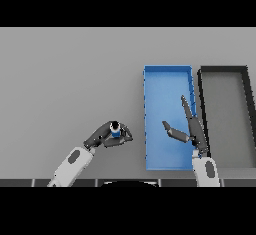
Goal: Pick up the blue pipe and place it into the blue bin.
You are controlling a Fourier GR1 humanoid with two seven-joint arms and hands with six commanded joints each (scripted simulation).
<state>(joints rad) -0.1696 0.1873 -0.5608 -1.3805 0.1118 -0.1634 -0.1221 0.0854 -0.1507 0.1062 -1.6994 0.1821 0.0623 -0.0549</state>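
- Head view. Grey table [65, 79] fills the scene; two bins sit on its right half, side by side.
- Blue bin [167, 75]: long rectangle, running away from the robot, its floor bare where it shows.
- Dark bin [223, 70]: just right of the blue one, black rim, grey floor, about the same shape. The two rims stand close together; whether they touch cannot be told.
- Left hand [106, 136]: arm comes in from the lower left edge, hand over the table left of the blue bin, near its lower half but apart from its wall. Fingers and thumb curled in, closed around the blue pipe.
- Blue pipe [116, 131]: small blue piece with a dark round end toward the camera, held between the left fingers and thumb. It appears to stand upright in the grasp. Whether it is lifted clear of the table cannot be told from this angle. It is outside the blue bin.
- Right hand [192, 129]: arm rises from the lower edge on the right, hand over the right side of the blue bin's near half. Fingers straight, pointing away from the robot; thumb splayed out to the left. Spread wide, holding nothing.
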